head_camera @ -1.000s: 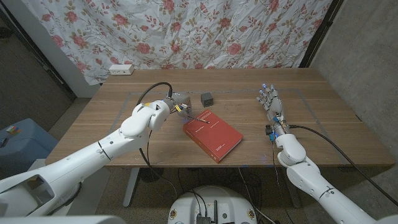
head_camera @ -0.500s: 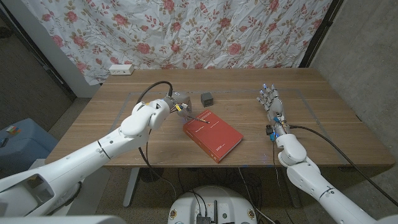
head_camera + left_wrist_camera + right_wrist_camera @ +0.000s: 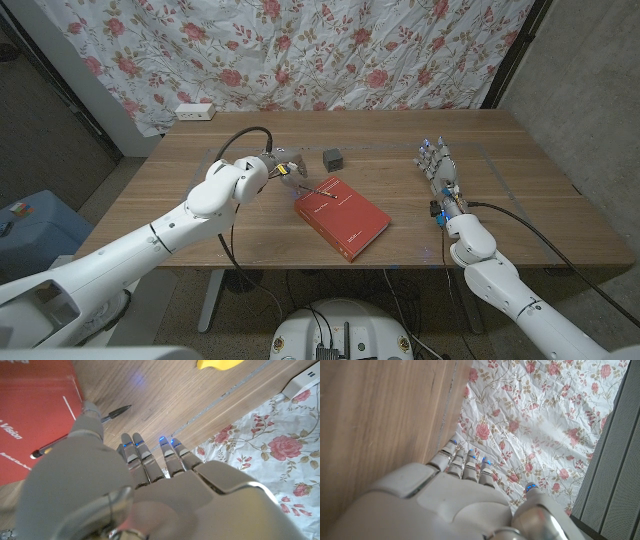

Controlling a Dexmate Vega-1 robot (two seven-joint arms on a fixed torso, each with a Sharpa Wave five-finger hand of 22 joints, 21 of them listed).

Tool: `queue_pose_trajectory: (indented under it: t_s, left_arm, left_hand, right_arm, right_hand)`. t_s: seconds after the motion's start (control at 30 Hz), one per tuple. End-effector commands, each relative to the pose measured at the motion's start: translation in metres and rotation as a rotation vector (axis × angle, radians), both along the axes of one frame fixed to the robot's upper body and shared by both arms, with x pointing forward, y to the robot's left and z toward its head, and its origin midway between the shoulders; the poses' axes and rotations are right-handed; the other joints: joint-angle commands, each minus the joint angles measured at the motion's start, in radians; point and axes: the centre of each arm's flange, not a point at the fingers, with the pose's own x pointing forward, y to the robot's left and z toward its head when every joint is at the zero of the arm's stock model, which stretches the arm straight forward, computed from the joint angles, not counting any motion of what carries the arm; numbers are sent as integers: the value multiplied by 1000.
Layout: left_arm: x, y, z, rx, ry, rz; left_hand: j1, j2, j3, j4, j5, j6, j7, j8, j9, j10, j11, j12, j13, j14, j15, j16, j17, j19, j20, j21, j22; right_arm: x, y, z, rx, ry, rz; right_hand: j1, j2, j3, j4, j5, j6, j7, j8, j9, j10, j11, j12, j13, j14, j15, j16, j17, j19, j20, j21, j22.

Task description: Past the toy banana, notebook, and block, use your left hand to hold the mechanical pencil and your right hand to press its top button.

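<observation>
Counter is wood, with my left arm reaching in over its middle-left and my right arm parked far over on the right side. Red notebook lies near the middle, angled, with the dark block beyond it and the toy banana a yellow bit further on in the left wrist view.

Left robot hand sits just beside the notebook's far corner. From its wrist camera I see the mechanical pencil lying on the notebook and running under the thumb: dark tip pointing away from the notebook onto bare wood, button end resting over the red cover's edge. Long axis runs slantwise across the robot hand, roughly crosswise to the fingers. Fingers are stretched out past it, the thumb is on or right above the barrel; I can't tell whether the pencil is actually pinched or only covered.

Right robot hand is held up above the counter well apart from everything, fingers straight and spread, holding nothing.

My read: left is the near one by far, and the button end faces the notebook side, toward the right arm. So right needs a long reach across once left has the pencil secured.
</observation>
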Motion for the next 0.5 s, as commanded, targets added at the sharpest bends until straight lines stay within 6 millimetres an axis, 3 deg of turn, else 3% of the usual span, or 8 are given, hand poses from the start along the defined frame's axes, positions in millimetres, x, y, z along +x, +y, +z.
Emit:
queue_pose_trajectory:
  t_s: [0.03, 0.23, 0.5]
  left_arm:
    - [-6, 15, 3, -71, 35, -21]
    - [-9, 25, 4, -146, 25, -49]
    - [-12, 41, 4, -270, 4, -66]
  left_hand:
    - [-60, 26, -3, 26, 1, -36, 14, 2, 3, -38, 1, -2, 3, -21, -147, 3, -1, -7, -48, 5, 2]
    - [-107, 47, -8, 42, 4, -72, 22, 1, 2, -80, 3, -2, 3, -36, -142, 2, -1, -16, -46, 4, 1]
    - [-131, 60, -8, 47, 5, -83, 29, 4, 1, -109, 7, -2, 3, -49, -129, 0, -2, -21, -41, 4, 1]
  right_arm:
    - [4, -2, 4, 5, 20, 5]
    - [6, -2, 6, 22, 39, 15]
    - [7, 2, 10, 3, 27, 21]
  right_hand:
    - [-2, -5, 0, 7, 0, 15, 42, 8, 1, 6, -15, 1, 1, 8, -12, 1, 1, 5, -14, 1, 1]
    - [-3, -5, 0, 8, 0, 31, 63, 13, 1, 11, -17, 2, 0, 11, -21, 1, 0, 8, -20, 1, 1]
    - [-5, -4, -1, 10, 0, 29, 49, 11, 1, 14, -18, 3, 0, 13, -23, 2, 0, 10, -23, 2, 1]
